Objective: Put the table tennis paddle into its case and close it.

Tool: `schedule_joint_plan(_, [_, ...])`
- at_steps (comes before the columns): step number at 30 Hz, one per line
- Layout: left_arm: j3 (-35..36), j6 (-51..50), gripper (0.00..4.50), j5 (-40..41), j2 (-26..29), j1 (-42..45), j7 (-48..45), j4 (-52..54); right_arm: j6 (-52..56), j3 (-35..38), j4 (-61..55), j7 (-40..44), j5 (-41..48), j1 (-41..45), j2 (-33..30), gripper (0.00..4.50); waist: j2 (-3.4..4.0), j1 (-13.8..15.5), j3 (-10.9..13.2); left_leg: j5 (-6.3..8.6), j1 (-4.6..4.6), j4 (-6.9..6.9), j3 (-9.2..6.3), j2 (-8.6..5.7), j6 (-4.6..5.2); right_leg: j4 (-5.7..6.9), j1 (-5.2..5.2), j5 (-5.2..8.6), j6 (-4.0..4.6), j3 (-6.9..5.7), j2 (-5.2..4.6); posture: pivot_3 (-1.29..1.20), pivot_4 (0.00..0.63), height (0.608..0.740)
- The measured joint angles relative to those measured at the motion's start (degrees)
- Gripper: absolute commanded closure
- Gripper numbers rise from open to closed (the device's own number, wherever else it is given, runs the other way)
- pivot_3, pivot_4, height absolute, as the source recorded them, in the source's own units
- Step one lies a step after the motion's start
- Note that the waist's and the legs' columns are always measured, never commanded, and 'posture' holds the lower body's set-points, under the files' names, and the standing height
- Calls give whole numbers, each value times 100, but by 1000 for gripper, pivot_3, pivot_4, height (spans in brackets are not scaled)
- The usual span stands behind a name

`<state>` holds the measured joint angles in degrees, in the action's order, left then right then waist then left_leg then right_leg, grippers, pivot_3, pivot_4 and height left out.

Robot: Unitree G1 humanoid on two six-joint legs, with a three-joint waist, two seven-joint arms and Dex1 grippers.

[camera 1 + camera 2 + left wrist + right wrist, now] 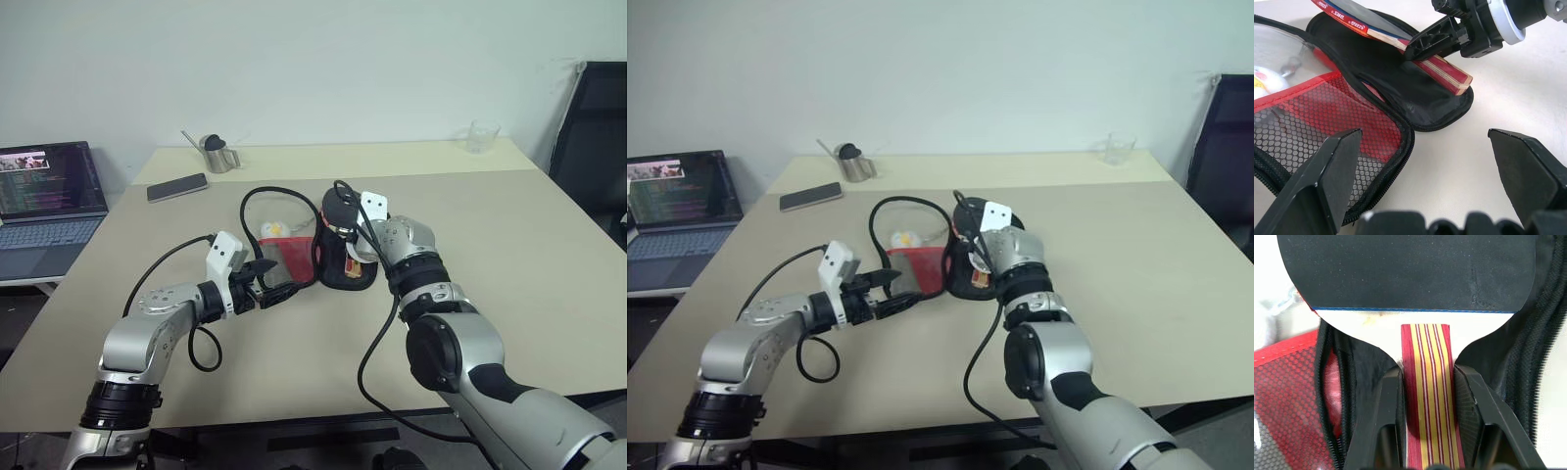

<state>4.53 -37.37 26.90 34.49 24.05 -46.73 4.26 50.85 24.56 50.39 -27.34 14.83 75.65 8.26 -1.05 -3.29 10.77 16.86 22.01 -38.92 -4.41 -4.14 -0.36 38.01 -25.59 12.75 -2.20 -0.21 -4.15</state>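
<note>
At mid-counter (509, 225) I see the case (1415, 98) lying unzipped, red mesh flap folded toward the left tool (1425, 166), whose fingers are spread wide, one above the mesh, gripping nothing. Right tool (1426, 396) is clamped on the table tennis paddle (1405, 271) by its striped handle, blade tilted over the black case half.

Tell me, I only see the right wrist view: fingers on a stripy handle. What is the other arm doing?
Observer: The left gripper hangs open beside the case, holding nothing.
Operator: Is the case open?
Observer: Yes. It lies unzipped on the table, red mesh panel showing, and the table tennis paddle is tilted over its black half.
Operator: What else is on the table?
Observer: A dark phone and a small metal cup near the far edge.
</note>
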Motion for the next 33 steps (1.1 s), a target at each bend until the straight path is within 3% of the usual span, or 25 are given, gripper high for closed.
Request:
schedule_joint_plan(14, [0,-1,0,1,0,0,4,0,71,-4,0,-151,8,0,-12,3410,0,-1,0,0,0,1,0,1,0,0,0,0,0,0,1,0,150,740])
schedule_joint_plan(15, [0,-1,0,1,1,0,5,0,81,30,0,-147,55,0,-12,2692,0,-1,0,0,0,1,0,1,0,0,0,0,0,0,1,0,150,740])
schedule_joint_plan(23, [0,-1,0,0,1,0,10,0,219,121,-1,-47,334,1,8,76,0,-2,0,0,-1,1,1,3,0,0,1,0,0,1,2,0,150,740])
schedule_joint_plan(33, [34,33,0,-47,1,33,281,-28,400,-308,-309,599,326,-56,-263,27,0,1,0,0,0,1,0,2,1,-1,1,0,0,-1,2,0,150,740])
